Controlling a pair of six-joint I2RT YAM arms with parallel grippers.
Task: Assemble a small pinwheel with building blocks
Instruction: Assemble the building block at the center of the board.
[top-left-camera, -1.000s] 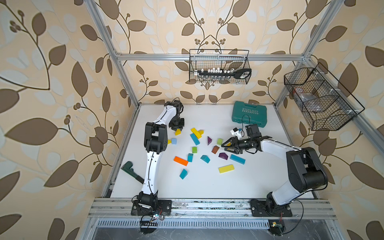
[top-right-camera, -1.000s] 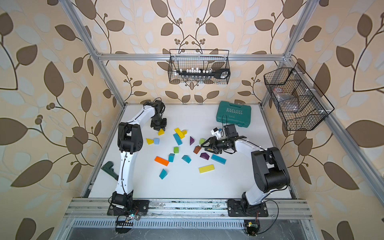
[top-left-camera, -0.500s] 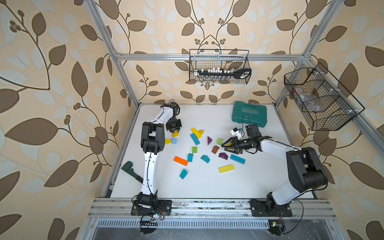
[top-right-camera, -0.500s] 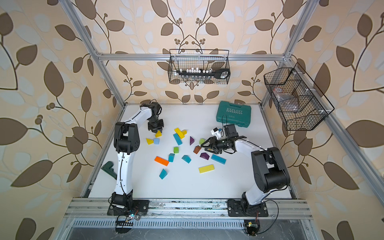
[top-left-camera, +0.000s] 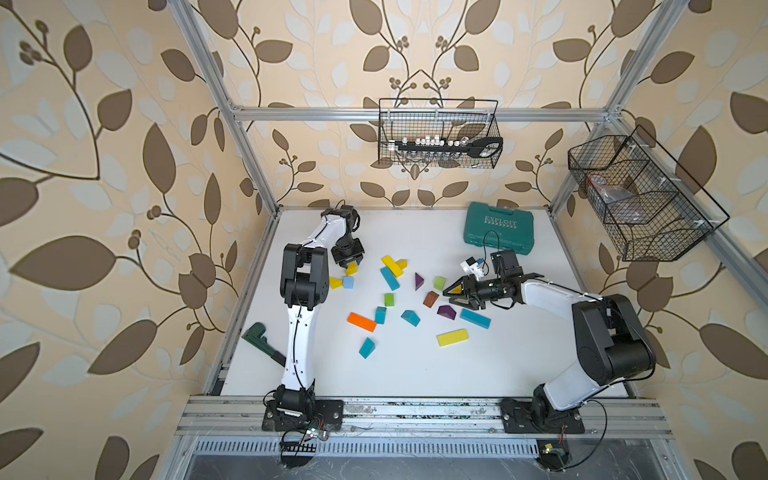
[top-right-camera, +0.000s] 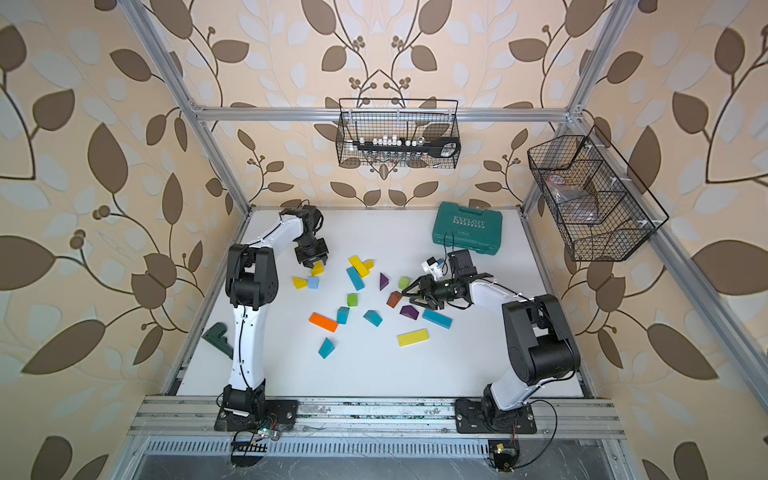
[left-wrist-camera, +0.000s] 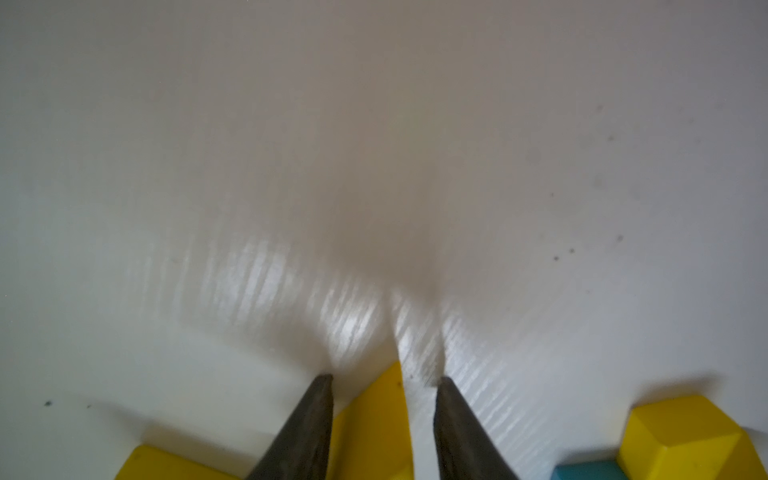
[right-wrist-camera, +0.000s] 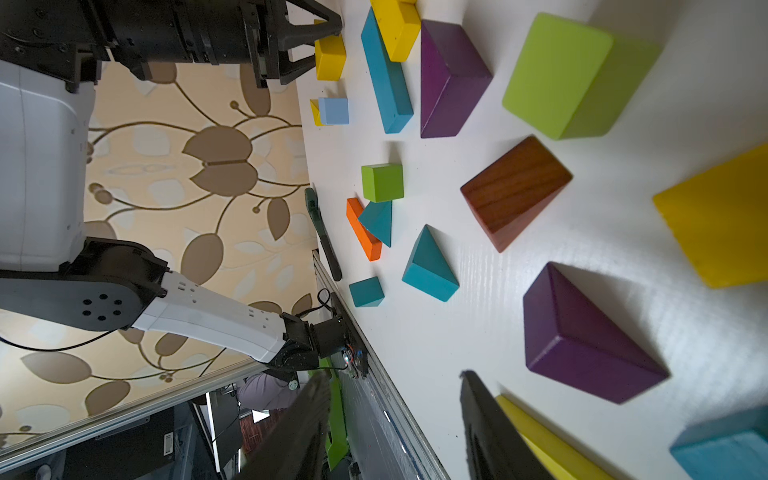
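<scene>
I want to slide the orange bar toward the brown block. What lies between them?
A small teal block, touching the orange bar; then bare table up to the brown block, seen in both top views.

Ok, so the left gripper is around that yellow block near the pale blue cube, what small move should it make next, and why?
Probably lift the left gripper straight up, clear of the yellow block. Its jaws stand apart, a gap shows beside one finger, and the block seems to rest on the table close to the blue cube, so it looks already set down.
</scene>
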